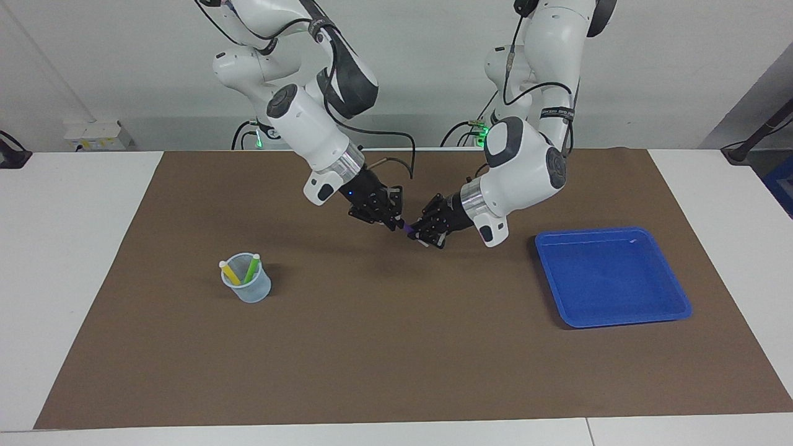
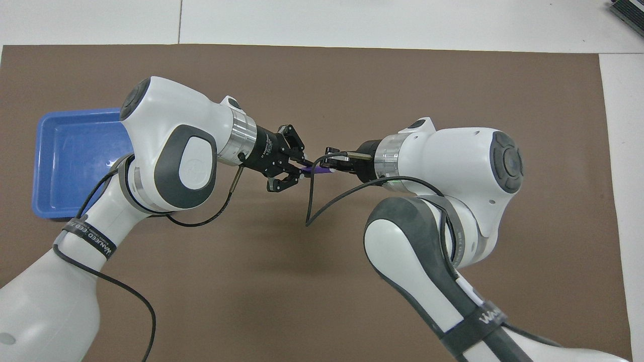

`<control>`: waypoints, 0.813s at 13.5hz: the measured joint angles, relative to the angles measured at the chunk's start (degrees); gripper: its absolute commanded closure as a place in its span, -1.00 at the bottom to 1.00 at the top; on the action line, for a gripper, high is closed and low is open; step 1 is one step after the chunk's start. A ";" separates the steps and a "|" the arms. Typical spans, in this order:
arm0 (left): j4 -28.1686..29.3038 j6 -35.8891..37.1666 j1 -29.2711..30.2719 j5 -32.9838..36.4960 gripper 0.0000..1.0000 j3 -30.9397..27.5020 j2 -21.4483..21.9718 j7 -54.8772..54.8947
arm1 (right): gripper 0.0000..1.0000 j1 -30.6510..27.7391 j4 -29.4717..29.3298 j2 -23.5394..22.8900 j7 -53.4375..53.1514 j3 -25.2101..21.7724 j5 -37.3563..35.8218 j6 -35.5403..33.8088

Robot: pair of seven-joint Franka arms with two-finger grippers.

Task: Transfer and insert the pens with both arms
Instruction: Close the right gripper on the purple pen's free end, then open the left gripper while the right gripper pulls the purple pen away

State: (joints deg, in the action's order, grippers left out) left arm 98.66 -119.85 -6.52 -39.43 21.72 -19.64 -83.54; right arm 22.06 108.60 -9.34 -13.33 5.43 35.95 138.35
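The purple pen [image 1: 406, 230] [image 2: 317, 171] hangs level in the air over the middle of the brown mat, between the two grippers. My right gripper [image 1: 396, 222] [image 2: 333, 163] is shut on one end of it. My left gripper [image 1: 421, 234] [image 2: 299, 168] is at the pen's other end and touches it. The yellow pen [image 1: 230, 272] and the bright green pen [image 1: 251, 268] stand tilted in a translucent cup [image 1: 248, 290] toward the right arm's end of the table. The cup is hidden in the overhead view.
A blue tray [image 1: 619, 313] [image 2: 55, 151] lies on the mat toward the left arm's end, with nothing in it. The brown mat [image 1: 396, 359] covers most of the white table. A loose black cable [image 2: 309, 201] loops above the right wrist.
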 measured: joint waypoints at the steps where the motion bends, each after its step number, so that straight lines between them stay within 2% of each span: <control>1: 0.00 0.00 0.00 -0.01 1.00 0.00 0.00 -0.04 | 1.00 0.00 -0.01 0.00 0.00 0.00 0.00 0.00; 2: 0.00 0.00 0.00 -0.01 0.53 0.00 0.00 -0.06 | 1.00 0.00 -0.02 -0.01 0.00 0.00 0.00 0.00; 3: 0.00 0.00 0.00 -0.01 -0.36 0.00 0.00 -0.06 | 1.00 0.00 -0.04 -0.02 0.00 -0.01 0.00 0.00; 4: -0.01 0.00 0.00 -0.01 -0.99 0.00 0.01 -0.06 | 1.00 0.00 -0.07 -0.04 0.02 -0.04 0.00 0.00; 7: -0.17 -0.02 -0.29 0.00 -1.00 0.08 0.59 0.11 | 1.00 -0.27 -0.69 -0.12 0.12 -0.29 0.00 0.04; 11: -0.13 0.13 -0.52 0.14 -1.00 -0.25 3.50 -0.03 | 1.00 -1.21 -2.09 -0.15 0.53 -0.72 -2.26 -0.35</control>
State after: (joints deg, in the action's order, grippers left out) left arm 98.53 -119.72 -7.03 -39.29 21.47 -16.15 -83.57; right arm 20.86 106.51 -9.49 -12.80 4.71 33.69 138.00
